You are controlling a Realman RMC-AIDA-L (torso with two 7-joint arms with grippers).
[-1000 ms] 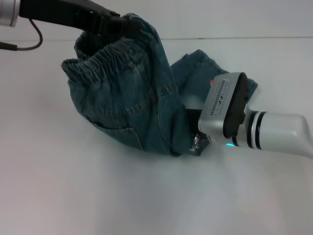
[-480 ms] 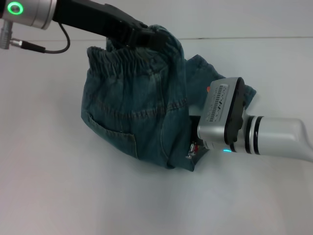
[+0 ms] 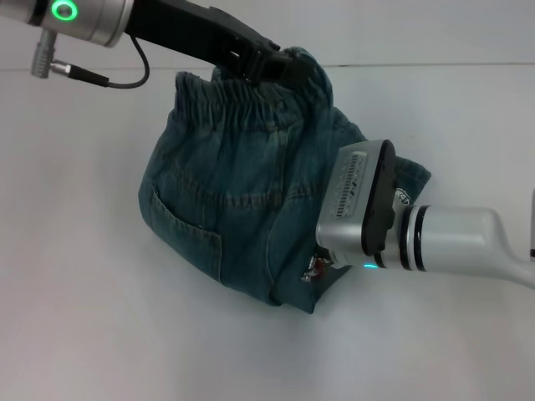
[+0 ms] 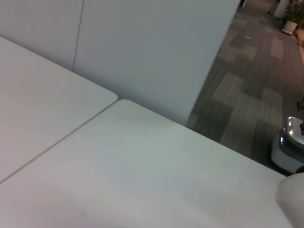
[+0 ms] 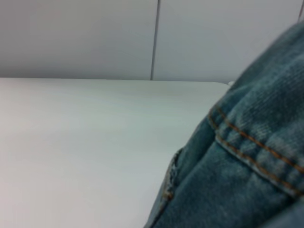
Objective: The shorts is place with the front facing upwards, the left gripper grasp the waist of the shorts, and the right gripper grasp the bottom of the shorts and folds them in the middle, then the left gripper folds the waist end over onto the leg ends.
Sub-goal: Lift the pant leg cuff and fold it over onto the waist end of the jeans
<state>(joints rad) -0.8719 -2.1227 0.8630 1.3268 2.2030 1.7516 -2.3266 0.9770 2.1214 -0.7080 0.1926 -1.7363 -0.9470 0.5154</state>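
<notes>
Blue denim shorts (image 3: 226,209) hang bunched over the white table (image 3: 84,326), a back pocket showing on the near side. My left gripper (image 3: 280,67) is shut on the elastic waist (image 3: 242,93) and holds it up at the top of the head view. The lower part of the shorts rests on the table. My right gripper (image 3: 318,266) sits low against the folded lower edge on the right, its tip buried in the cloth. Denim with orange stitching (image 5: 237,166) fills the right side of the right wrist view close up. The left wrist view has no shorts in it.
The left arm's black cable (image 3: 109,79) hangs near the back left. A seam between two table tops (image 4: 61,137) and the grey floor (image 4: 247,95) beyond the table's edge appear in the left wrist view. A white wall (image 5: 95,38) stands behind the table.
My left gripper has carried the waist to the right, over the rest of the shorts and toward the right gripper. The right gripper has shifted slightly left and nearer.
</notes>
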